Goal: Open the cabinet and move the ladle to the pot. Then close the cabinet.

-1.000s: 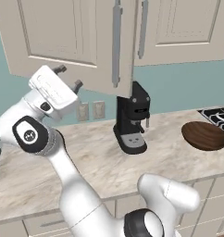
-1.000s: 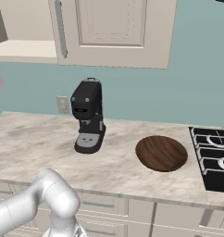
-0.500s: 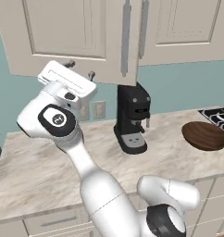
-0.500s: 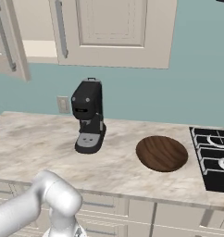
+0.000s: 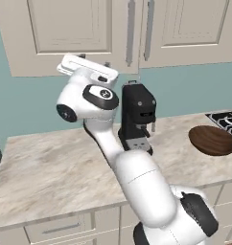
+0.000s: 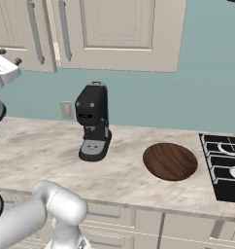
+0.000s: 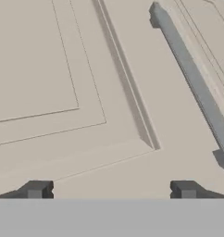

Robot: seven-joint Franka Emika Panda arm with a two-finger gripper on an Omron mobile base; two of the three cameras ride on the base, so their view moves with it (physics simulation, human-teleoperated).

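I've got the cabinet (image 5: 113, 33) up on the wall above the counter (image 5: 51, 167), right door looking flush but left one still slightly ajar from the base cams. Gripper (image 7: 111, 190) sits right at the left door panel, jaws wide apart, nothing btwn them. Handle (image 7: 192, 78) runs vertical on the door, off to one side in hand cam. I'd press flat & gently w/o snagging that bar, then back straight out.

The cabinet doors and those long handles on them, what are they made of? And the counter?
The cabinet doors look like painted wood: flat beige with sunken panels, no visible grain. The bar handles look like metal: plain grey with a dull sheen. The counter looks like polished stone, maybe marble: pale with brownish veins. It is all rendered, so these are guesses.
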